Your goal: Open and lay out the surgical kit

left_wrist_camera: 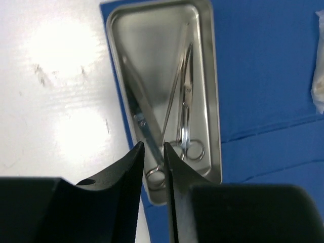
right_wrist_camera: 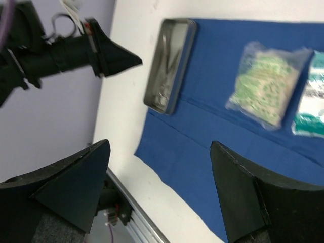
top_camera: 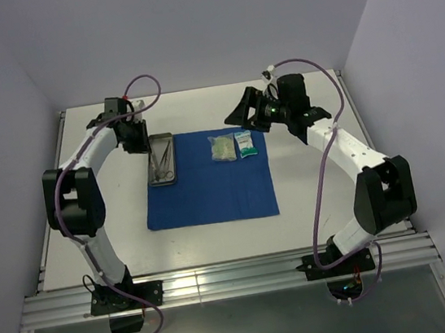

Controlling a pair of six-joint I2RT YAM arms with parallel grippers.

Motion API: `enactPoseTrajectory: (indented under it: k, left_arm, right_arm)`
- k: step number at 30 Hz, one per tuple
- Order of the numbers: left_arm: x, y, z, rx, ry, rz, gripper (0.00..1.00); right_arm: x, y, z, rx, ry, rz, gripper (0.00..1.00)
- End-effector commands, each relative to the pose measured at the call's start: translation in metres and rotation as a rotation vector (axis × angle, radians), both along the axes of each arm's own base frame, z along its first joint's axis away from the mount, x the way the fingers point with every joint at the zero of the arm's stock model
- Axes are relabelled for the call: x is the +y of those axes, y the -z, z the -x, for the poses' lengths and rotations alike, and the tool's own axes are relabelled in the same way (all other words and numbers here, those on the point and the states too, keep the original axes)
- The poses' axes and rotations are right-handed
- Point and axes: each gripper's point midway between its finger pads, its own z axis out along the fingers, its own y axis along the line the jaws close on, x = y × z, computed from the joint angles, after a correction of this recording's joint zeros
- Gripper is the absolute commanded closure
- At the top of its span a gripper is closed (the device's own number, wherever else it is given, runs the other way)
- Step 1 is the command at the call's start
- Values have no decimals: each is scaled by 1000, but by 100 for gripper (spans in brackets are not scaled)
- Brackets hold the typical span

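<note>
The royal-blue cloth lies spread flat on the table. The steel tray stands on its left edge, with two scissors and thin tweezers inside. A whitish packet and a green-and-white packet lie on the cloth's far part. My left gripper hovers by the tray's far left corner. Its jaws stand a narrow gap apart and hold nothing. My right gripper is wide open and empty in the air beside the packets.
The white table ends in a metal rail at the near side. Walls close in at the back and both sides. The left arm's gripper shows in the right wrist view beside the tray.
</note>
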Motion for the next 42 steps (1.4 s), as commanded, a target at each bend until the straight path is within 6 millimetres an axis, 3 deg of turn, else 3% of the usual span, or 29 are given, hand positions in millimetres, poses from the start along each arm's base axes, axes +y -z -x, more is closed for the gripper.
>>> enactPoseTrajectory:
  k: [1, 5, 9, 14, 24, 27, 34, 42]
  left_arm:
    - [-10, -12, -23, -82, 49, -92, 74]
    - [-20, 11, -26, -37, 71, -137, 75]
    - [-31, 21, -27, -21, 83, -138, 75]
    - [-44, 16, -21, -24, 119, -87, 75]
    - [-27, 19, 17, -5, 68, -126, 72]
    - [-22, 15, 21, -18, 47, -137, 71]
    - [-16, -3, 5, -88, -35, -159, 73]
    - [-30, -3, 26, -74, 18, -130, 73]
  right_arm:
    - [-13, 14, 15, -7, 19, 101, 13]
    - [-16, 20, 20, -1, 14, 124, 14]
    - [-14, 22, 19, 7, 3, 116, 15]
    - [-11, 20, 16, 6, -1, 101, 16]
    - [-13, 31, 17, 28, 4, 123, 17]
    - [-14, 31, 17, 29, 3, 126, 17]
    - [-16, 36, 18, 38, 10, 144, 17]
    - [-19, 37, 18, 35, 13, 165, 17]
